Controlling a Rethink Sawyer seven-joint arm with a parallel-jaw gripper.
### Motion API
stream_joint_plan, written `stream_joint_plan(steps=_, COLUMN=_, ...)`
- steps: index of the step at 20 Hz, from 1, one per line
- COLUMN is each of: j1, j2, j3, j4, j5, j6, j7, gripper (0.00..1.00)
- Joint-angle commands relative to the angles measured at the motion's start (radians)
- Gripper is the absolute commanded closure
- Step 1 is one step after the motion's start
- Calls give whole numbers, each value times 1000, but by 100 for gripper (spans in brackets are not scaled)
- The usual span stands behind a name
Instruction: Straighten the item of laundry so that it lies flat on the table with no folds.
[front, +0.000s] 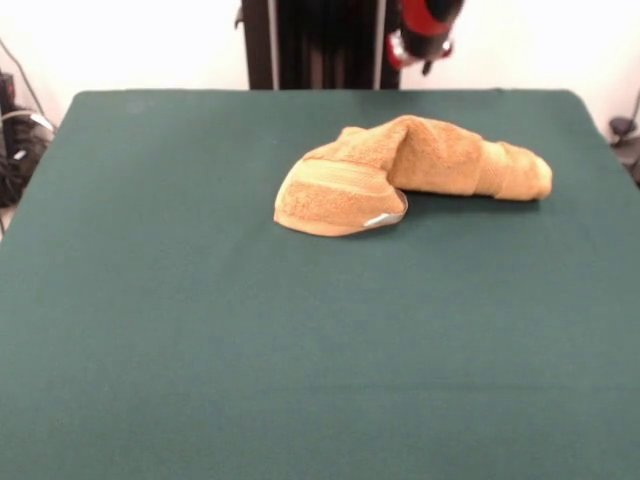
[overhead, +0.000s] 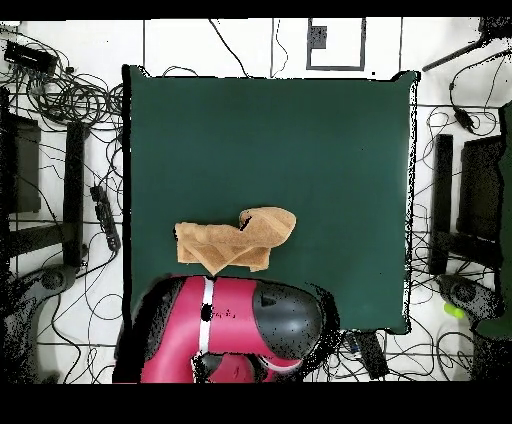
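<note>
The golden-orange towel (front: 420, 160) lies bunched and folded over itself on the far half of the dark green table (front: 200, 330), right of centre in the front view. A rounded flap with a paler band and a small white label (front: 378, 220) points toward the camera, and a rolled part runs off to the right. In the overhead view the towel (overhead: 235, 240) lies near the robot's edge of the table (overhead: 270, 140). A red and black part of the arm (front: 425, 30) shows at the top edge, drawn back behind the table. The gripper itself shows just below it.
The arm's red and black body (overhead: 235, 330) overhangs the table's near edge in the overhead view, just below the towel. Cables and stands (overhead: 70, 100) lie on the floor around the table. The black pedestal (front: 310, 45) stands behind the far edge.
</note>
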Motion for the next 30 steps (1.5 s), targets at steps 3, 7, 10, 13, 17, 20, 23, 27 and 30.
stream_joint_plan(steps=3, j1=-7, j2=210, j3=85, j4=-317, j5=30, j6=-161, j7=283, gripper=0)
stream_joint_plan(steps=7, j1=-10, j2=165, j3=82, j4=-336, j5=102, j6=-23, j7=242, gripper=0)
stream_joint_plan(steps=10, j1=-3, j2=137, j3=76, j4=-358, j5=133, j6=56, j7=231, gripper=0)
stream_joint_plan(steps=13, j1=32, j2=86, j3=59, j4=-364, j5=184, j6=176, j7=243, gripper=0)
stream_joint_plan(steps=17, j1=39, j2=17, j3=60, j4=-332, j5=202, j6=267, j7=273, gripper=0)
stream_joint_plan(steps=20, j1=5, j2=-58, j3=86, j4=-236, j5=162, j6=235, j7=290, gripper=0)
stream_joint_plan(steps=23, j1=-18, j2=-175, j3=96, j4=-114, j5=112, j6=246, j7=292, gripper=0)
stream_joint_plan(steps=27, j1=-27, j2=-402, j3=62, j4=0, j5=90, j6=502, j7=276, gripper=0)
stream_joint_plan(steps=30, j1=-38, j2=-514, j3=46, j4=35, j5=78, j6=653, j7=289, gripper=0)
